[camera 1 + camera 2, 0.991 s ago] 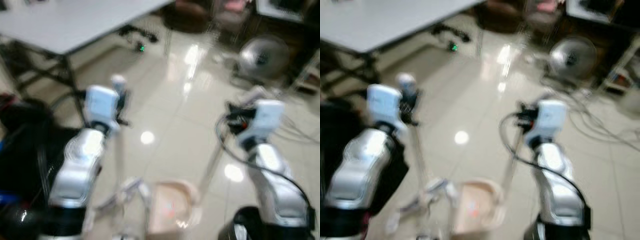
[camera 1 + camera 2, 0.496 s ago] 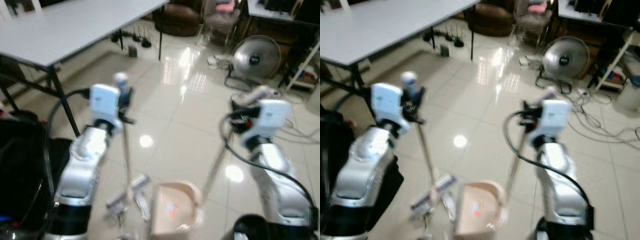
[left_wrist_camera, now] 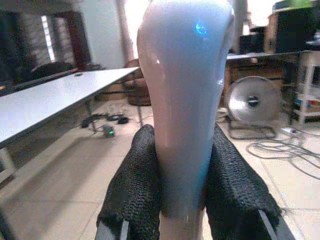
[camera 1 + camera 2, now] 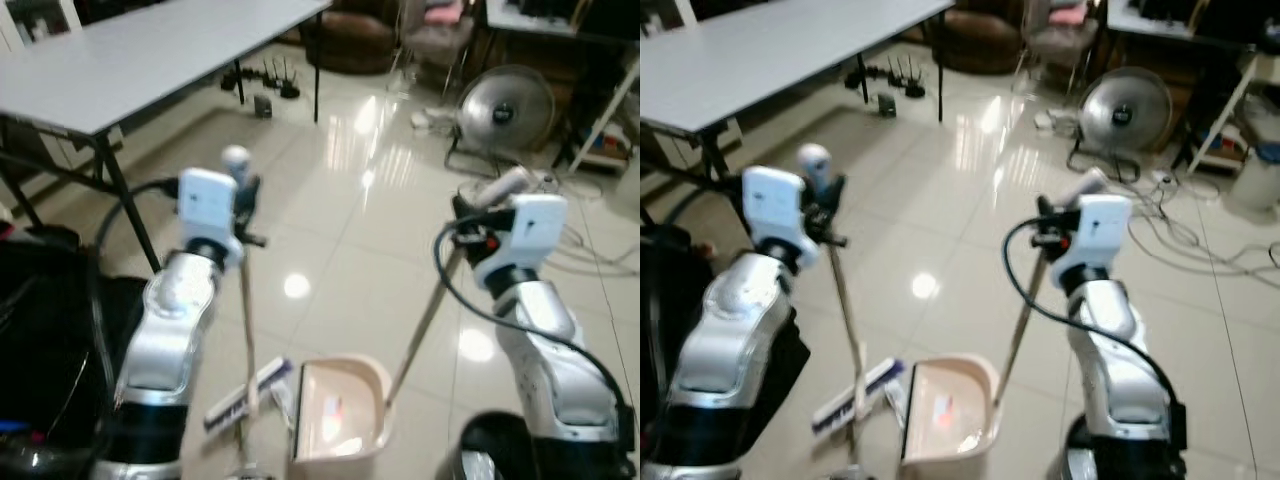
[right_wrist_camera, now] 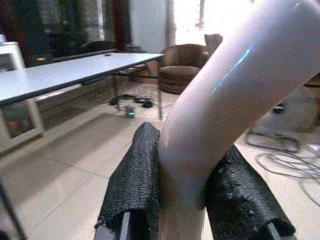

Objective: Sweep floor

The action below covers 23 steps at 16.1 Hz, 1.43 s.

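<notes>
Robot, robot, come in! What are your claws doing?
Left claw shut on broom handle. Right claw shut on dustpan handle. Dustpan on floor beside broom head. Fan, cables ahead.

One broom (image 4: 243, 330), one dustpan (image 4: 335, 412) on the tiled floor (image 4: 340, 250), two grippers above it.
Upper frame: one grey desk (image 4: 130, 55), one standing fan (image 4: 504, 105), one brown armchair (image 4: 350, 30); left gripper (image 3: 182, 190), right gripper (image 5: 185, 195).

The broom (image 4: 243, 330) bristles are above the frame's bottom edge; the dustpan (image 4: 337, 412) contents are blurred.
</notes>
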### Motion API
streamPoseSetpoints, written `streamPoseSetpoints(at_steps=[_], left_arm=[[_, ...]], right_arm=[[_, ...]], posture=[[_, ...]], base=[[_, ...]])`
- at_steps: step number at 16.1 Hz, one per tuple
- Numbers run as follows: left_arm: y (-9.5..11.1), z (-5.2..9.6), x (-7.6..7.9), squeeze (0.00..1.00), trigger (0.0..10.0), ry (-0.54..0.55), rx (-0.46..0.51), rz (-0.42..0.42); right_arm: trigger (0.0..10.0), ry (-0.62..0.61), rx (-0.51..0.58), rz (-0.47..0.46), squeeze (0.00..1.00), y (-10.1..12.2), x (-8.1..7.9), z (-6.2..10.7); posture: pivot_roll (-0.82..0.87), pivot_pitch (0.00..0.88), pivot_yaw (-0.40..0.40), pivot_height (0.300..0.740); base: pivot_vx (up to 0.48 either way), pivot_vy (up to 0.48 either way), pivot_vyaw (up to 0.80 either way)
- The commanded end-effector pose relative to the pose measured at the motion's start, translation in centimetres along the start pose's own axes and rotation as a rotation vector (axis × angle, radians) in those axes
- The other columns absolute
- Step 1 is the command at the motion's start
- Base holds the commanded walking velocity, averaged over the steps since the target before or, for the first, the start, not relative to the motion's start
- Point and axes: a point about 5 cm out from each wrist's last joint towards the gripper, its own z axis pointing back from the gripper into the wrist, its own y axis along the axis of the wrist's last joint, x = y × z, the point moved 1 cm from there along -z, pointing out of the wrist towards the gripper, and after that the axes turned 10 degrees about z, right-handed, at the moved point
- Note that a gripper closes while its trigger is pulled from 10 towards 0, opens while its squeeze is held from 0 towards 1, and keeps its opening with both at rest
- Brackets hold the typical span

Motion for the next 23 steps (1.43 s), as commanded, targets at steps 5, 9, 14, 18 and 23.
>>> streamPoseSetpoints(at_steps=[5, 9, 14, 18, 23], left_arm=[[0.5, -1.4, -0.3, 0.00, 10.0, 0.015, 0.042, -0.051], [0.1, -2.4, 0.1, 0.00, 10.0, -0.016, 0.061, -0.059], [0.4, -5.2, 0.9, 0.00, 10.0, -0.011, 0.144, -0.034], [0.3, -6.3, 2.3, 0.00, 10.0, -0.033, 0.189, -0.075], [0.6, -6.7, 2.9, 0.00, 10.0, -0.060, 0.276, -0.111]], right_arm=[[10.0, -0.007, 0.057, 0.052, 0.00, 0.2, 0.6, -1.2], [10.0, -0.045, 0.089, 0.146, 0.00, 0.0, 1.0, -1.8], [10.0, -0.063, 0.147, 0.132, 0.00, -0.2, 1.0, -3.4], [10.0, -0.065, 0.170, 0.207, 0.00, -1.6, 1.7, -3.2], [10.0, -0.086, 0.232, 0.265, 0.00, -1.6, 1.9, -2.9]], posture=[[0.07, 0.037, -0.014, 0.740], [0.06, 0.103, -0.004, 0.740], [0.06, 0.224, -0.020, 0.740], [0.08, 0.300, 0.052, 0.740], [0.05, 0.354, 0.073, 0.740]], base=[[0.000, 0.000, 0.00], [0.000, 0.000, 0.00], [0.000, 0.000, 0.00], [0.000, 0.000, 0.00], [0.000, 0.000, 0.00]])
